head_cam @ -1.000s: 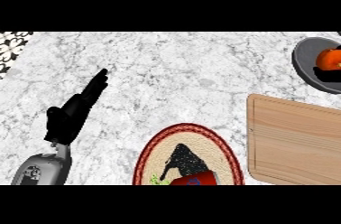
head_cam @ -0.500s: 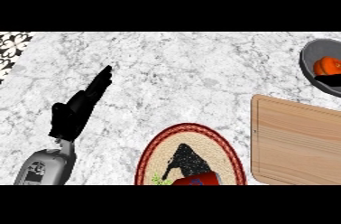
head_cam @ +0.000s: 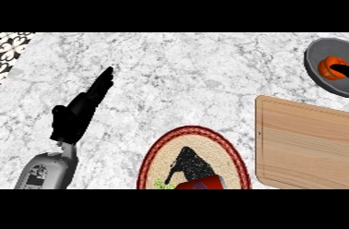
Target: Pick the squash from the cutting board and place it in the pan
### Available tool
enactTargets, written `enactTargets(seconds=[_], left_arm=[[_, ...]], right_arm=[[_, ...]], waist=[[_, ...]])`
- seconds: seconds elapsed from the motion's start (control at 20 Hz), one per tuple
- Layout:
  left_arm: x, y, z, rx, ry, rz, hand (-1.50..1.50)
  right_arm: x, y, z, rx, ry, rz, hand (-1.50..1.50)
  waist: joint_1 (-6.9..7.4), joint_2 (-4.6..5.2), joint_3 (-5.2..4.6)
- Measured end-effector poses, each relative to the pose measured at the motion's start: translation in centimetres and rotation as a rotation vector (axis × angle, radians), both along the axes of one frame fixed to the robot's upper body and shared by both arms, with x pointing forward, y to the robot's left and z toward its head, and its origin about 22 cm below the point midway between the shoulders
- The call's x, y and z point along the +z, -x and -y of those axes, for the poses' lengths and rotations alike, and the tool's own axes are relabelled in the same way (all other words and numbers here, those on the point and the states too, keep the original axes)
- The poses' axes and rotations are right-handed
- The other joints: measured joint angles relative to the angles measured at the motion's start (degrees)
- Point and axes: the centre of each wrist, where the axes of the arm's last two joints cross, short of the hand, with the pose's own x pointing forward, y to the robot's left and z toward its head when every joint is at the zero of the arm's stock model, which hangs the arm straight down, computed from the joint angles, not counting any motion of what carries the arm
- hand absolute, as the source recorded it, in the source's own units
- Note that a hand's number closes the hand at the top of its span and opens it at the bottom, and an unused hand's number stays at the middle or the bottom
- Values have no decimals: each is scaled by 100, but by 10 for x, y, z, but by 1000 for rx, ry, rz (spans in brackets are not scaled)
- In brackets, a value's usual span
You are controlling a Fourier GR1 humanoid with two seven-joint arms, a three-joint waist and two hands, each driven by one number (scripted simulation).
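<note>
Orange squash (head_cam: 333, 67) sits in grey round pan (head_cam: 315, 62), beyond pale wooden cutting board (head_cam: 300, 145). Left hand (head_cam: 78, 113) open, resting; right hand partly seen at the squash. Risk: squash rolling out if nudged.

You see a white marble surface (head_cam: 204, 71). On it lie a wooden cutting board (head_cam: 303, 147) at the right, a dark pan (head_cam: 320, 69) beyond it, and a round woven mat (head_cam: 160, 152) near the lower edge.
</note>
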Motion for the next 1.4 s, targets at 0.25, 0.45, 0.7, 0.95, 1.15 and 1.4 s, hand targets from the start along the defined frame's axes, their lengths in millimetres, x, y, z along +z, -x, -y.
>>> enactTargets(seconds=[0.25, 0.45, 0.7, 0.95, 1.15, 1.4], left_arm=[[-1, 2, -3, 4, 1, -4, 0], [-4, 3, -7, 15, -5, -12, 0], [-6, 5, -11, 17, -6, -16, 0], [-10, 5, -11, 28, -6, -21, 0], [-8, 6, -13, 34, -9, -25, 0], [-11, 6, -16, 45, -10, -26, 0]], right_arm=[[-11, 25, 25, 67, -107, 68, -150], [-21, 47, 43, 128, -129, 124, -150], [-38, 73, 57, 174, -123, 200, -150], [-61, 93, 60, 202, -141, 230, -150], [-70, 103, 62, 222, -146, 238, -150], [-91, 121, 61, 224, -138, 237, -150]], waist=[[-51, -29, -6], [-97, -56, -13], [-135, -90, -19], [-180, -118, -27], [-204, -143, -33], [-239, -160, -38]])
